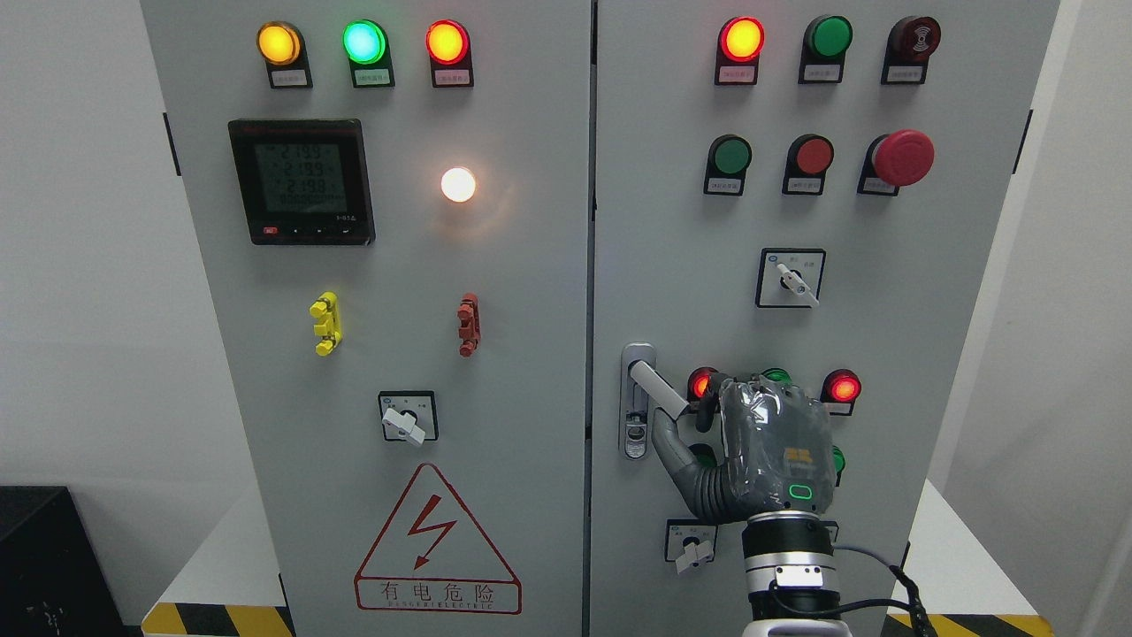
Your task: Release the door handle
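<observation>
The silver door handle (659,389) sits on the left edge of the right cabinet door (937,292). Its lever is swung out of its housing (635,433) and points down to the right. My right hand (685,420), grey with a wrapped back, comes up from the bottom edge. The thumb (669,449) lies under the lever and the curled fingers (707,402) are just right of the lever's free end. The hand hides part of a row of lit buttons behind it. The left arm does not show.
The left cabinet door (531,354) carries a meter (301,181), indicator lamps, a rotary switch (407,418) and a warning triangle. A red emergency button (902,157) and a rotary switch (791,279) lie above my hand; another switch (692,547) lies just left of my wrist.
</observation>
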